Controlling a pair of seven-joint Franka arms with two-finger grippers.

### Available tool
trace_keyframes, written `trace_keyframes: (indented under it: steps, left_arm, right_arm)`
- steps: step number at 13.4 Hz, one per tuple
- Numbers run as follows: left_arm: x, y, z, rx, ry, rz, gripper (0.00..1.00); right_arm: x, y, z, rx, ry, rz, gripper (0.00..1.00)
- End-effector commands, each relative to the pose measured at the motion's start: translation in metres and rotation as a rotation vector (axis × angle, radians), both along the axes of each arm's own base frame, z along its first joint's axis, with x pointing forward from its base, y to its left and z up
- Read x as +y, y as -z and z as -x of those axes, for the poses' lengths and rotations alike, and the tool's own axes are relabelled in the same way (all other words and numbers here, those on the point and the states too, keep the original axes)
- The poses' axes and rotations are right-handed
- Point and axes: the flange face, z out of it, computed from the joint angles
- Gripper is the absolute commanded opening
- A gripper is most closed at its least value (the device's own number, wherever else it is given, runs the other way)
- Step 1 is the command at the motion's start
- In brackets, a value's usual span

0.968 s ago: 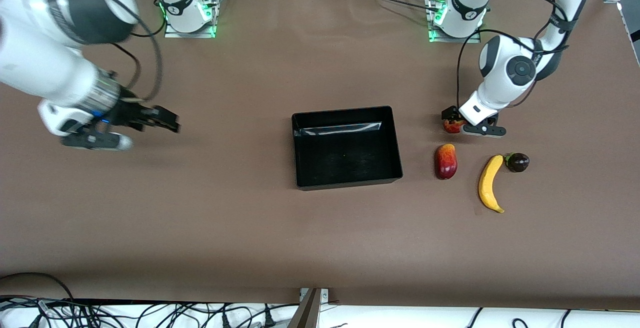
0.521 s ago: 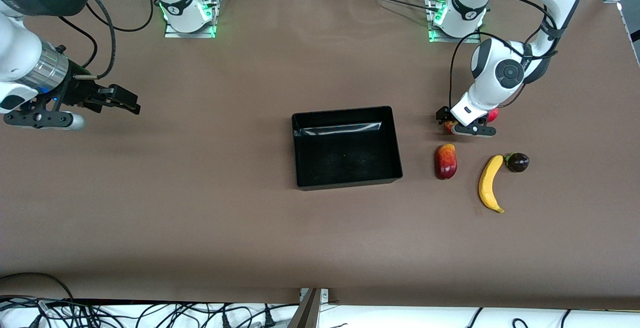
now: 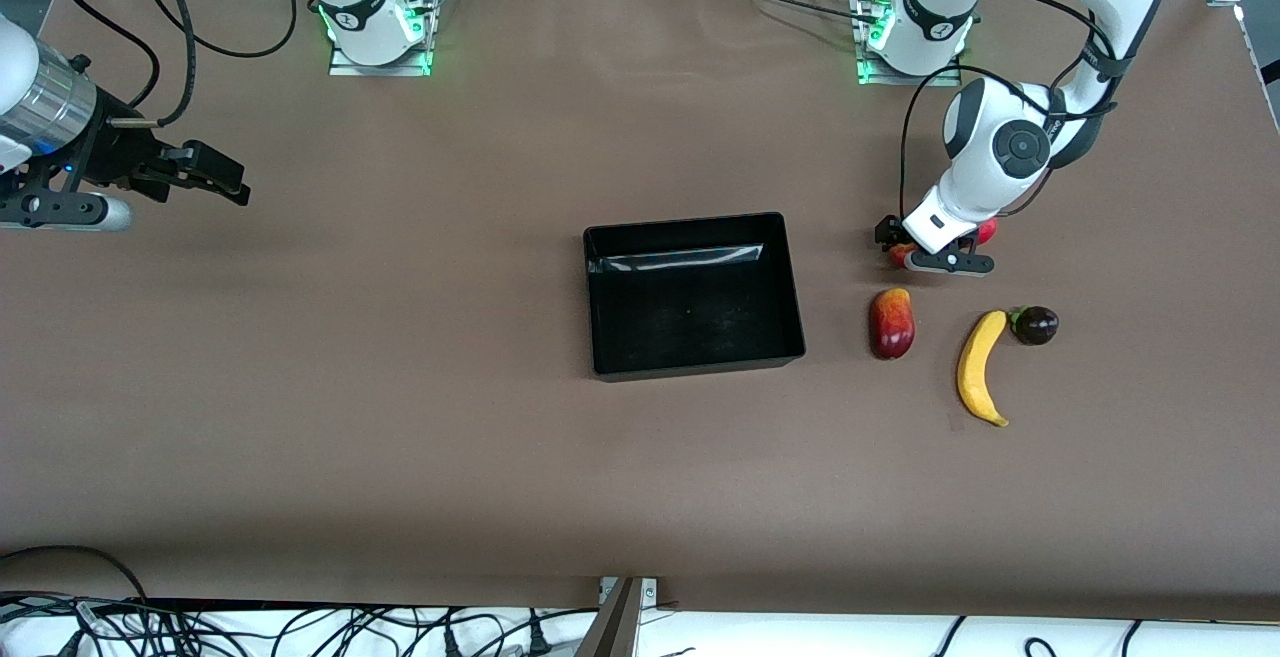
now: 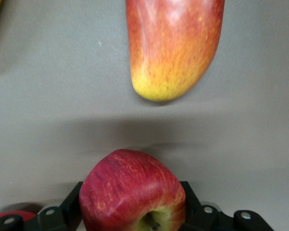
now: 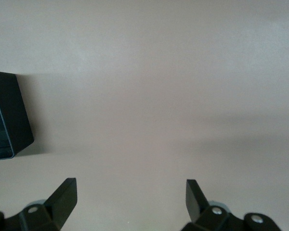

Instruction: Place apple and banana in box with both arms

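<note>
So far nothing in the box point(image 3: 694, 295); left gripper point(image 4: 133, 217) clasping the apple point(image 4: 133, 191) on the table, not yet lifted. Right gripper point(image 5: 131, 198) spread wide, idle over bare table; banana point(image 3: 979, 368) untouched.

Left arm point(image 3: 1010, 152) bent down from its base at the table's left-arm end, wrist lowered to the tabletop, left gripper point(image 3: 912, 253) set around the apple point(image 4: 133, 192), one finger point(image 4: 67, 211) flanking each side of the fruit, contact not certain. Right arm point(image 3: 40, 107) drawn out toward the right-arm end of the table, forearm roughly level, right gripper point(image 3: 215, 177) up over bare tabletop, fingers point(image 5: 62, 197) spread wide, holding nothing.
</note>
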Motion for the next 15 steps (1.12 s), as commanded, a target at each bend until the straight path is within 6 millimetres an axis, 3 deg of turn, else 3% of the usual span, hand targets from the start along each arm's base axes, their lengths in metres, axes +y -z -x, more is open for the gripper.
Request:
trace_keyframes:
  steps: [1,4,5,8,10,12,15]
  left_arm:
    - [-0.011,-0.064,-0.030,0.033,0.029,-0.038,0.17]
    - [-0.057,-0.132,-0.071,0.121,0.043,-0.027,0.17]
    - [-0.087,-0.144,-0.080,0.129,0.018,0.034,0.17]
    - [-0.157,-0.154,-0.105,0.117,-0.104,0.223,0.17]
    - [-0.202,-0.141,-0.115,0.054,-0.157,0.300,0.17]
    - [-0.239,-0.109,-0.112,0.001,-0.185,0.354,0.17]
    - [-0.260,-0.047,-0.100,0.048,-0.181,0.365,0.19]
  right_arm:
    - [0.001,-0.003,0.007,0.005,-0.013,0.004,1.00]
    - [0.002,-0.005,0.007,-0.002,-0.018,0.004,1.00]
    - [-0.006,-0.005,0.006,-0.001,-0.006,0.002,1.00]
    - [-0.004,-0.016,0.017,-0.026,-0.032,0.024,1.00]
    - [-0.011,-0.016,0.018,-0.024,-0.020,0.024,1.00]
    - [-0.002,-0.012,0.019,-0.019,-0.037,0.029,1.00]
    - [-0.001,-0.013,0.020,-0.021,-0.039,0.038,1.00]
